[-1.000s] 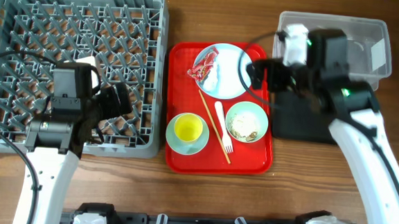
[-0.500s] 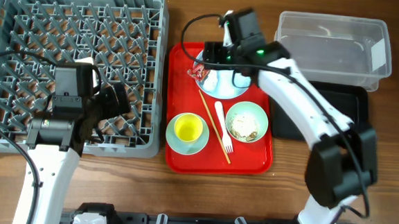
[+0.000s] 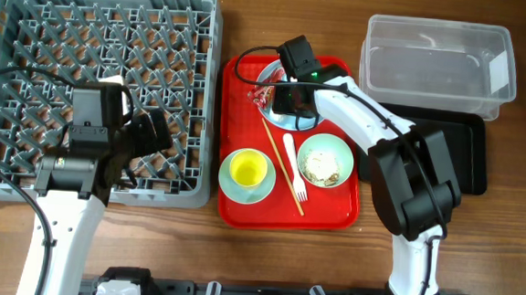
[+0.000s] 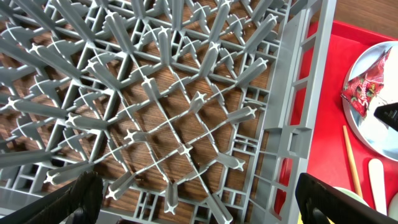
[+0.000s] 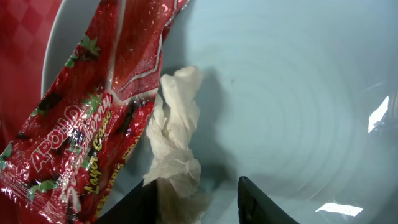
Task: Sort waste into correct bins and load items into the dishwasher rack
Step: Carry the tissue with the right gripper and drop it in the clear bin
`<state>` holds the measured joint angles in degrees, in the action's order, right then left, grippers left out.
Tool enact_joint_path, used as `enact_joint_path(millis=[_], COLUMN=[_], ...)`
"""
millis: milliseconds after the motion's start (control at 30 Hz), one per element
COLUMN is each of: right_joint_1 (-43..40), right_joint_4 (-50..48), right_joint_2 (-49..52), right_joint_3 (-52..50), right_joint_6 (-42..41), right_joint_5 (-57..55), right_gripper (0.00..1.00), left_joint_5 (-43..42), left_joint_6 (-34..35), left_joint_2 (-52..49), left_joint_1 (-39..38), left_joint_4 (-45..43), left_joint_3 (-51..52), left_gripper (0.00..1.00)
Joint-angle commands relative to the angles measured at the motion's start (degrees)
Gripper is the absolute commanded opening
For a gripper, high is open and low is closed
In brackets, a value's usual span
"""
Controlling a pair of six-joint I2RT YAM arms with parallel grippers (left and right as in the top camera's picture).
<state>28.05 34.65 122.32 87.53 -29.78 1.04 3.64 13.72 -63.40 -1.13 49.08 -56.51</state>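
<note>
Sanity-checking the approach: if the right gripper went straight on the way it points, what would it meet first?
The right gripper would likely meet the white tissue scrap first, lying on the white plate; depth is unclear.

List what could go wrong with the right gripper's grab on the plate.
1. The wrapper lies against the tissue scrap that the right gripper straddles, so both may get pinched and sorted together.
2. Its fingertips sit low over the plate, so they may scrape or shift it.
</note>
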Motion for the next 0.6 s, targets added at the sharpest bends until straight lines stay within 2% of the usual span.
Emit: enact_joint_path(millis=[0,100,267,400,567], right_joint_1=[0.2,0.0,-4.4,-11.8,-21.8], right_joint_4=[0.2,0.8,1.0,0.9,1.8], right_joint_2=[1.4,0.8,-7.8,-17.8,-19.8], right_joint_3=[1.0,1.0,1.0,1.0,1.0], right_joint_6=[-0.3,-0.2,1.4,1.4,1.3], right_joint_5=[0.7,0.7,-3.6,-12.4,-16.1], right_gripper=[0.18,0.04,0.04,0.04,0.07], left_joint_5=[0.9,0.9,0.9,0.9,0.9], left_joint_6=[0.7,0.7,0.7,0.7,0.7], left_joint_2=[-0.2,-0.2,-0.2,-0.2,-0.2], left_joint_1=[-0.1,-0.1,-0.1,-0.1,-0.1], left_joint_4=[-0.2,-0.2,-0.2,-0.2,-0.2], left_joint_3=[-1.0,-1.0,-1.0,-1.0,-1.0], left_gripper=[1.00,1.00,1.00,1.00,1.00])
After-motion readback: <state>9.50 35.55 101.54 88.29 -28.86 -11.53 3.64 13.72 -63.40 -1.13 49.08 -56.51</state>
